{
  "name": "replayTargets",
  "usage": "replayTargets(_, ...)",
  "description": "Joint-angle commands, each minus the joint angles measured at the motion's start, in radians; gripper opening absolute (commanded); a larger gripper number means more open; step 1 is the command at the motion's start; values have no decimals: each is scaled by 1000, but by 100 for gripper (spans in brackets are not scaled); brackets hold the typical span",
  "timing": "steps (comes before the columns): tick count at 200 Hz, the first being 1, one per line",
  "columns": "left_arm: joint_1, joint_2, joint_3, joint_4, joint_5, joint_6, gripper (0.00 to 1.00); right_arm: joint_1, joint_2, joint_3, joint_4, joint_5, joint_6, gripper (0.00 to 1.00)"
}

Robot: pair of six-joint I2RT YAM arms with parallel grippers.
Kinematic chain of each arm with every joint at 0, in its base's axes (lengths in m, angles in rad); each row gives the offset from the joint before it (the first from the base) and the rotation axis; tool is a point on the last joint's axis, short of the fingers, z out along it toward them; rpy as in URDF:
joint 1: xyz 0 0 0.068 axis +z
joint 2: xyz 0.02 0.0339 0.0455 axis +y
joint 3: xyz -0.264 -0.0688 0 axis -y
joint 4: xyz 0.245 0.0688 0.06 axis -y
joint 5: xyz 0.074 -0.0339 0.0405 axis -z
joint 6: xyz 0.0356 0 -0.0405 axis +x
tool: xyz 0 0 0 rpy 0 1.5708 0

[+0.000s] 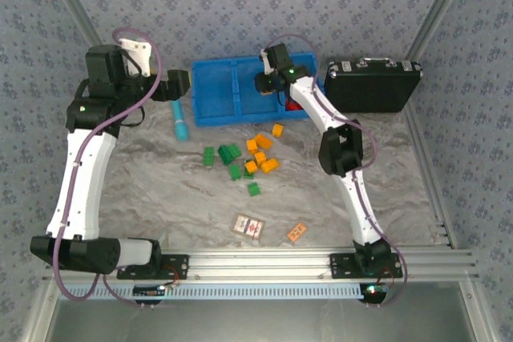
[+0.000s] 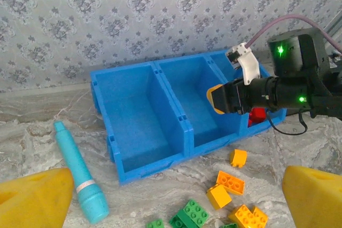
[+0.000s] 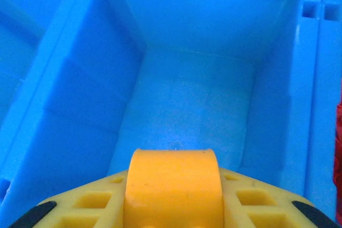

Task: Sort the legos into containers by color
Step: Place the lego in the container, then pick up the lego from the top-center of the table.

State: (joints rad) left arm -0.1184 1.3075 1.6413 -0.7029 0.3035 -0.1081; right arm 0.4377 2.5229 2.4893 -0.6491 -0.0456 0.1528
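The blue tray (image 1: 212,90) stands at the back, and a red lego (image 2: 257,115) lies in its right compartment. My right gripper (image 1: 264,84) hangs over the middle compartment (image 3: 181,100), shut on an orange-yellow lego (image 3: 172,185). That compartment's floor is bare, as is the left one (image 2: 133,116). Loose green and orange-yellow legos (image 1: 248,154) lie scattered on the table in front of the tray. My left gripper (image 1: 178,84) hovers open by the tray's left end, nothing between its fingertips (image 2: 37,198).
A teal tube (image 1: 179,120) lies left of the tray. A black briefcase (image 1: 373,84) sits at the back right. Two printed cards (image 1: 249,227) (image 1: 296,233) lie near the front. Patterned walls close the back and sides.
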Motion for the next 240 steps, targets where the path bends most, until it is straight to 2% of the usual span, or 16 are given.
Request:
replayTargets(1,19,8,-15,52,44,-20,100,-6,73,50,-40,-46,29,40)
replayTargets(40,27,4,-16,55,60,-31,100,6,43,-1,-34,-58,29,50)
replayTargets(63,26,-15,-20,62,68,-40,100,17,-37,-73,-22,-40,16,50)
replayTargets(103,26,-79,-57,85,85,-61,100,51,-277,-353,-3,45,35,50)
replayTargets(157,27,-178,-121,102,90,-82,100,87,-518,-710,-40,150,250,48)
replayTargets(201,26,-237,-147,95,104,-96,100,87,-535,-841,-4,160,378,46)
replayTargets(227,27,-248,-150,90,95,-96,100,84,-507,-842,10,178,414,49)
replayTargets(240,26,-248,-150,90,93,-97,100,79,-487,-843,38,169,422,54)
